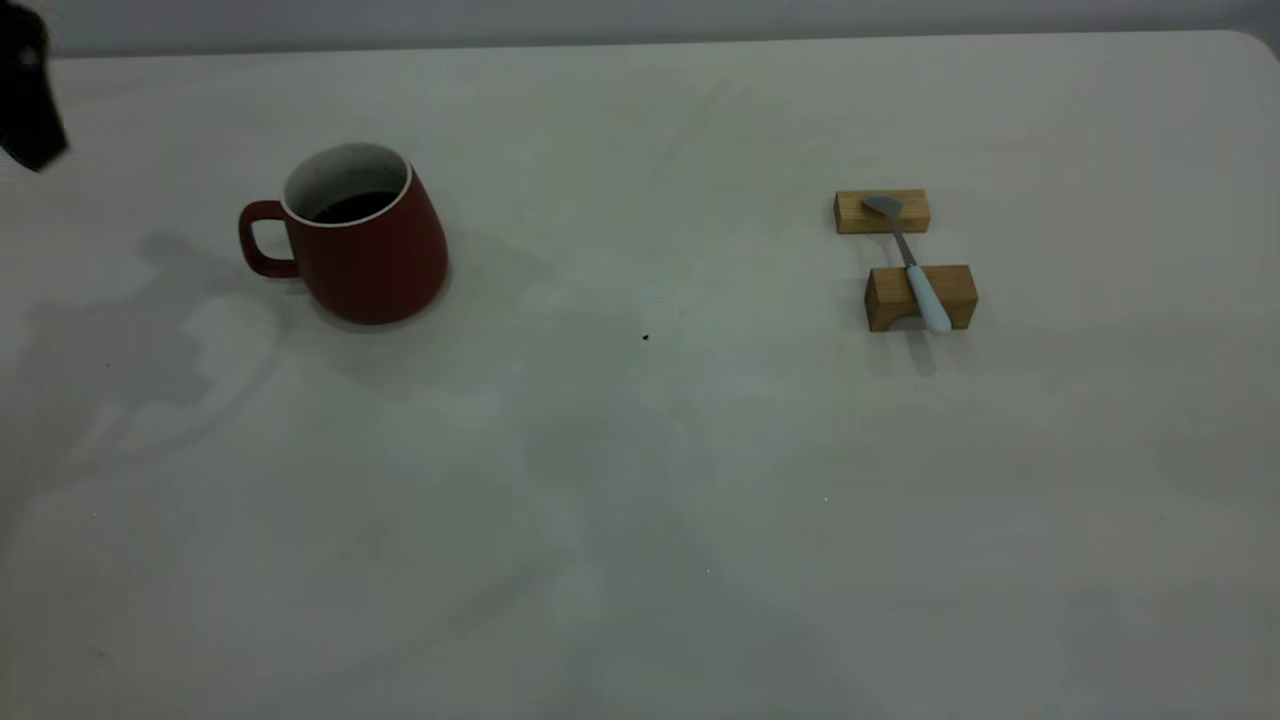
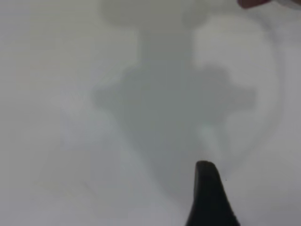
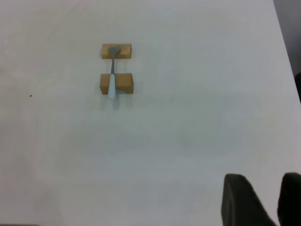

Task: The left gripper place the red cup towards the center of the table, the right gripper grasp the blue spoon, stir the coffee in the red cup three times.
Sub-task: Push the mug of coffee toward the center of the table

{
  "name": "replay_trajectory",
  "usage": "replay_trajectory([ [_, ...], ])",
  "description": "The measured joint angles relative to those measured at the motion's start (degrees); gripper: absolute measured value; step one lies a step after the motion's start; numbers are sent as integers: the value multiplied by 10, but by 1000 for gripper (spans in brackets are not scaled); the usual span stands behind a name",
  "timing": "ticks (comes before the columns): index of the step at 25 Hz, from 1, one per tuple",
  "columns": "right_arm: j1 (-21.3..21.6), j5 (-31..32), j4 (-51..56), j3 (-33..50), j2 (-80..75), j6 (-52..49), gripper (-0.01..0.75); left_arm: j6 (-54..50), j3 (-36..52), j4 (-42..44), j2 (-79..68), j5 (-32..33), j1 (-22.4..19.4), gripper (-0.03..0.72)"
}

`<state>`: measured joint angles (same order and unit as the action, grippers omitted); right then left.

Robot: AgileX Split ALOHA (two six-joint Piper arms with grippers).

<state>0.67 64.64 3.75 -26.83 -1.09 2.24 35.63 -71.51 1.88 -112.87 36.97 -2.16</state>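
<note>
The table fills nearly everything, a broad off-white top with soft grey shadows spread over its left half. On that left side stands the red cup, upright, its handle pointing toward the table's left edge and the coffee sitting dark and low inside the white speckled wall. Well apart from it, over on the right side, two tan wooden blocks lie one behind the other with a small gap between them, and the blue spoon bridges them: its grey bowl rests on the far block, its pale handle lies across the near one and juts out past its front edge. The left gripper shows only as a black shape at the far left edge, raised and clear of the cup; whether its fingers are apart or closed I cannot tell. The right gripper hangs high over the table, away from the spoon, its two dark fingertips set apart with nothing between them.
</note>
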Motion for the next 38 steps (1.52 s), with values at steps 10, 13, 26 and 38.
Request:
replay_trajectory([
  [10, 0, 0, 0, 0, 0, 0, 237, 283, -32, -45, -110, -85, 14, 551],
  [13, 0, 0, 0, 0, 0, 0, 237, 371, -33, -96, -125, -111, 16, 551],
  [26, 0, 0, 0, 0, 0, 0, 237, 570, -130, -250, -227, -103, 20, 551],
  [38, 0, 0, -1, 0, 0, 0, 237, 594, -210, -300, -278, -81, 115, 551],
])
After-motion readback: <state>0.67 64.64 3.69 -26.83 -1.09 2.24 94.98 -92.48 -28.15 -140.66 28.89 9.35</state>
